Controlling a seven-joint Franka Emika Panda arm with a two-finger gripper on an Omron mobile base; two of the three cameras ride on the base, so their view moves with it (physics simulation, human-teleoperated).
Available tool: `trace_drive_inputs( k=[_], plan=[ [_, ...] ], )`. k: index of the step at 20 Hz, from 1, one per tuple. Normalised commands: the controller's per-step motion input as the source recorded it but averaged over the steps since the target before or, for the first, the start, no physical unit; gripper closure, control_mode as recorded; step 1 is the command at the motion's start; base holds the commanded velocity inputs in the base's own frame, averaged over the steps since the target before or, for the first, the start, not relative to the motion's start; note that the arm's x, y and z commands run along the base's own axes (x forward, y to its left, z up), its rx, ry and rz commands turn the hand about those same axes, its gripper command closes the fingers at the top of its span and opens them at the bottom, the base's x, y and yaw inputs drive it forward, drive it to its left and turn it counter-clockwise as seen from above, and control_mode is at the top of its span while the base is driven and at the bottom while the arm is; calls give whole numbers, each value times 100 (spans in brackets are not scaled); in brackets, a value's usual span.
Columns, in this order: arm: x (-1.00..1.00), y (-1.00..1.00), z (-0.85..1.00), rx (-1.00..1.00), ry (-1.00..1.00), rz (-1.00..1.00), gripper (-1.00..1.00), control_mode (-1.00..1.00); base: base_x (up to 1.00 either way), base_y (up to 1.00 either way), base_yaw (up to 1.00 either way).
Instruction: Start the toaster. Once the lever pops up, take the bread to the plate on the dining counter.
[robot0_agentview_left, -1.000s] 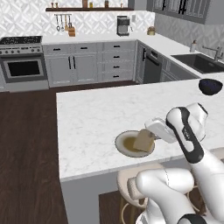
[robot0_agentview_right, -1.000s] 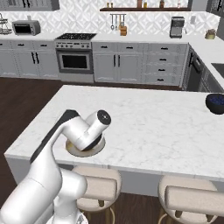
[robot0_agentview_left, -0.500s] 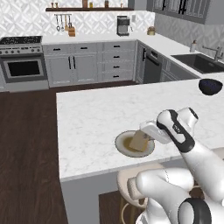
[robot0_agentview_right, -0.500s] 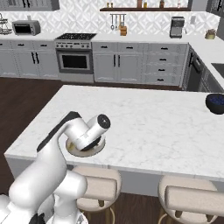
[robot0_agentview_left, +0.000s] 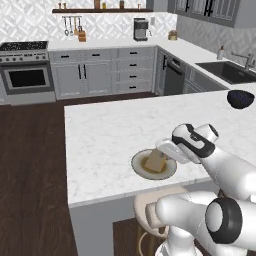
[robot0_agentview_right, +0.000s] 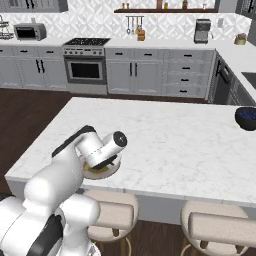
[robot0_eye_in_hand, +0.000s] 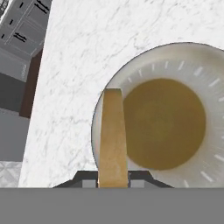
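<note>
Hand view looks straight down the claw (robot0_eye_in_hand: 113, 180), whose two dark tips sit at the bottom edge, closed on either flat face of the bread (robot0_eye_in_hand: 112, 135). The slice is seen edge-on, a narrow golden-brown strip running up from between the tips, so it stands out directly ahead of the claw. Its far end lies over the pale rim of the plate (robot0_eye_in_hand: 188, 57), at the edge of the darker brown centre. The plate rests on the white veined top of the dining counter (robot0_eye_in_hand: 78, 52).

Left base view shows the claw (robot0_agentview_left: 164, 151) low over the counter (robot0_agentview_left: 105, 135), with the bread (robot0_agentview_left: 155, 161) gripped at its top and hanging down into the plate (robot0_agentview_left: 139, 166); whether the lower edge touches the plate cannot be told. The plate sits near the counter's front edge. A dark bowl (robot0_agentview_left: 240, 98) stands well apart, toward the far right end.

Right base view has the white hand covering most of the plate (robot0_agentview_right: 106, 171), with the bowl (robot0_agentview_right: 247, 118) at the far right.
</note>
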Motion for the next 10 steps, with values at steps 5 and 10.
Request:
trace_drive_inputs(
  k=[5,10],
  plan=[
    [11,0,-18,0,0,0,100,-100,0,0,0],
    [12,0,-13,0,0,0,100,-100,0,0,0]
  ],
)
